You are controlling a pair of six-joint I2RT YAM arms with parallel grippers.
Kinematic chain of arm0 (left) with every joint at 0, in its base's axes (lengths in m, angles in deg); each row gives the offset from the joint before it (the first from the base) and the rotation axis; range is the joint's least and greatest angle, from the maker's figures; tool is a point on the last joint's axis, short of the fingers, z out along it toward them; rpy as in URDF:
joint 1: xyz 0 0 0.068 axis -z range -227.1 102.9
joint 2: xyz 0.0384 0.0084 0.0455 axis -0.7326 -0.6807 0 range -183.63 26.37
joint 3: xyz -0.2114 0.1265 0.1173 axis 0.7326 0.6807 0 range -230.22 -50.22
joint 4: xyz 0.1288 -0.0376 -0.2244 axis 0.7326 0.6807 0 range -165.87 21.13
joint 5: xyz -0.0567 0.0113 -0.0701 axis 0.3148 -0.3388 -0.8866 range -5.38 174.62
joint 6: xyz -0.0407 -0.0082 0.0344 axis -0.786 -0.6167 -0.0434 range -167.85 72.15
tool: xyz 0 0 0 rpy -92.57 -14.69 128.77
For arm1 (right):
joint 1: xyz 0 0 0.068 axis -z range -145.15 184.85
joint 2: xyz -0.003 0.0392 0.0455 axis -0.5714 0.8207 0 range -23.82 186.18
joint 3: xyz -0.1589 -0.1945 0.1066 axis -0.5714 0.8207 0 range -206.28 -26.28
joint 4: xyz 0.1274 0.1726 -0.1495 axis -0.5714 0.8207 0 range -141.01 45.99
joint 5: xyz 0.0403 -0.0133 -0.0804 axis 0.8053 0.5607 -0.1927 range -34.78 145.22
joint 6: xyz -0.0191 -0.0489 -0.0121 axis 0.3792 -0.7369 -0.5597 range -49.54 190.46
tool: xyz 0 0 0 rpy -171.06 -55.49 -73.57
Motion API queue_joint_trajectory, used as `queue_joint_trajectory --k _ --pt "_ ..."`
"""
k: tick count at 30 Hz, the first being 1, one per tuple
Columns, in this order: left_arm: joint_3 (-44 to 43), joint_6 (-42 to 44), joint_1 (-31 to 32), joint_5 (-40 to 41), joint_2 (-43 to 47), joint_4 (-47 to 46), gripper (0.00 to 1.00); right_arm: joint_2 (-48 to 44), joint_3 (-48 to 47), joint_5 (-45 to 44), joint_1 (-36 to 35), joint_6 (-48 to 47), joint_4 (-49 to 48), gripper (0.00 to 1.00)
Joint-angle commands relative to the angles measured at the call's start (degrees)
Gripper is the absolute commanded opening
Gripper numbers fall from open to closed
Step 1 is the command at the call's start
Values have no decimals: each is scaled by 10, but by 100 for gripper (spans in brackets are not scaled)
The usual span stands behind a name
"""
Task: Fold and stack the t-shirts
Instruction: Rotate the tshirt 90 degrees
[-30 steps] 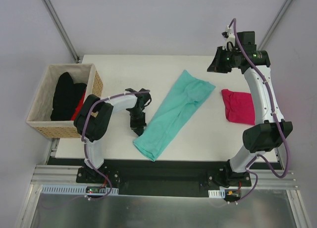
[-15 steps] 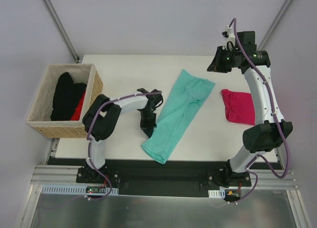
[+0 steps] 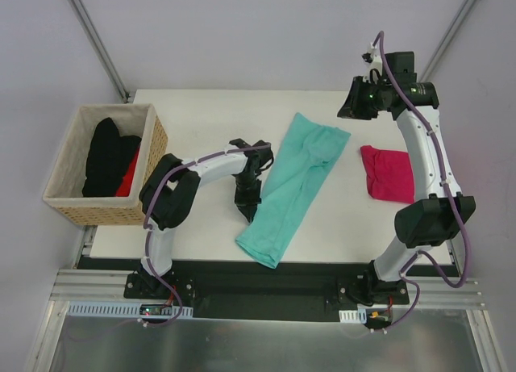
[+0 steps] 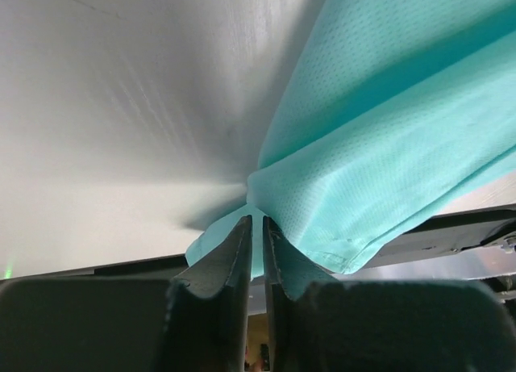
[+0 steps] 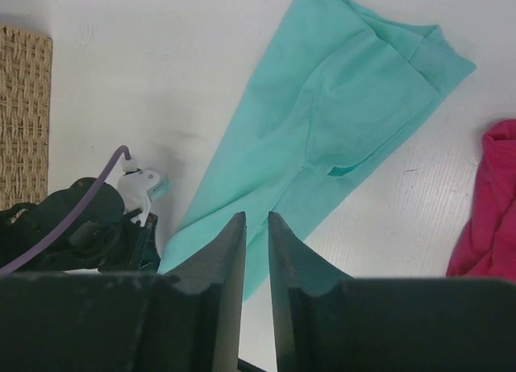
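The teal-green mesh-knit t-shirt (image 3: 294, 186) lies mid-table as a long narrow strip. It runs diagonally from the far centre down toward the near edge of the white table (image 3: 193, 122), already doubled lengthwise. Your left gripper (image 3: 247, 204) is low at the strip's left long edge, toward its near end. In the left wrist view the jaws are almost together with teal cloth in the slit, and the fabric bunches to a point at the tips. I read that as a thin pinch on the edge.

Your right gripper (image 3: 348, 107) is parked high over the far right of the table, well away from the work. Its jaws are parted only a crack, with nothing between them.

The magenta-pink cloth t-shirt (image 3: 389, 174) sits as a compact bundle at the right side and looks folded. The black cloth t-shirts (image 3: 109, 154) are heaped in the tan woven basket (image 3: 97, 212) off the table's left edge.

Step in hand, as I judge it: finishing the lengthwise fold and squaring up the strip.

- Let go cleanly so the edge lies flat.
- Regrip the near end and carry it over to the far end for the crosswise fold.
- Bring the right arm down to pin or share that fold, because the strip is long and floppy.
- Then stack it on the pink one.
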Motion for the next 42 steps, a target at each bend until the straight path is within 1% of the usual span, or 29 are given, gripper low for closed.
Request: queue_joint_trajectory --k 1,2,4,6,7,8,9,11,12,17,20,25,28,32,42 --pt "-53 7 -3 32 -6 46 10 27 -32 -18 12 3 -3 26" --pt "-60 12 -4 37 -11 51 10 32 -35 -23 14 5 -3 28" --pt "-81 19 -16 52 -13 62 8 51 -35 -33 20 10 -4 28" --pt "-100 27 -33 64 -11 71 8 66 -33 -31 26 14 -6 28" --pt "-107 29 -40 66 -4 72 8 73 -33 -31 28 15 -11 26" --pt "-114 36 -47 69 0 77 8 90 -31 -32 29 17 -14 24" --pt "-132 39 -54 71 3 77 8 98 -26 -35 31 17 -18 17" --pt "-151 51 -75 77 12 80 8 128 -23 -41 32 21 -28 9" --pt "-170 55 -82 79 16 85 9 139 -25 -39 36 24 -30 1" --pt "-228 72 -122 72 29 101 9 212 -41 -34 44 38 -53 1" --pt "-250 77 -137 71 30 122 9 260 -71 -24 51 61 -59 1" --pt "-278 80 -146 73 35 140 9 317 -116 -28 62 83 -58 1" --pt "-284 79 -150 74 36 145 9 330 -123 -39 64 87 -60 1" --pt "-293 77 -155 72 32 150 9 340 -117 -51 86 93 -64 1" --pt "-305 79 -165 70 21 162 9 329 -50 -104 109 114 -63 1"
